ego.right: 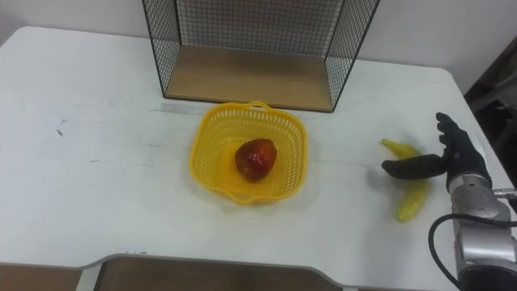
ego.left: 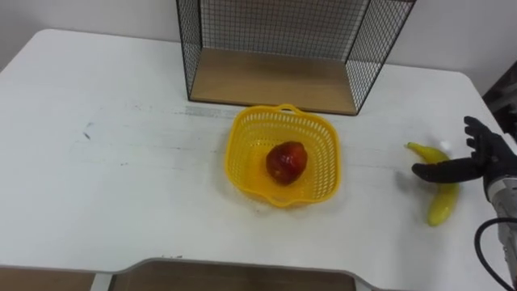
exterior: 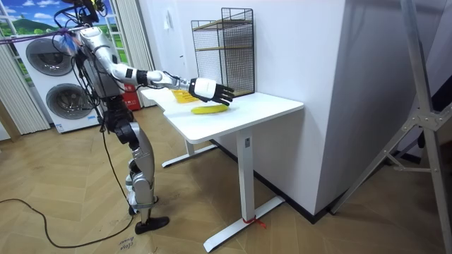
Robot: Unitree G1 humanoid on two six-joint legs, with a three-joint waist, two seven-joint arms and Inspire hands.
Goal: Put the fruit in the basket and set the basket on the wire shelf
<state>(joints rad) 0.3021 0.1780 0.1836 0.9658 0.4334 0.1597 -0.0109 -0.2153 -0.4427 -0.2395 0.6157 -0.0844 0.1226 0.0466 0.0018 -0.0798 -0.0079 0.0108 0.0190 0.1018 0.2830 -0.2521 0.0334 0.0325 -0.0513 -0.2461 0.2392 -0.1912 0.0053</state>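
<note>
Nearest to the camera, the right hand (ego.left: 485, 158) is seen low at the right edge of the eye views. Its fingers (ego.left: 477, 133) are held straight and spread wide, and nothing is held in them. The thumb is stretched out over the banana (ego.left: 443, 204). In the room view a small gap is seen between the hand and the banana below it, so the banana is not gripped.

The banana is laid flat on the white table (ego.left: 121, 162). It is well apart from the basket (ego.left: 240, 158), on the basket's right side.

The yellow basket is set upright near the middle of the table. One red apple (ego.left: 286, 162) is laid inside it, on the bottom.

The wire shelf (ego.left: 275, 77) is placed just behind the basket, at the far side of the table. It is made of black wire with a wooden floor, and its open side is turned toward the robot.

The brown floor (ego.left: 234, 279) is seen at the bottom edge, just past the near side of the table.

In the room view the robot is seen standing upright at the long front side of the table, on the room view's left. Its right arm is stretched out over the table top. Two washing machines (exterior: 60, 85) are seen behind it.
</note>
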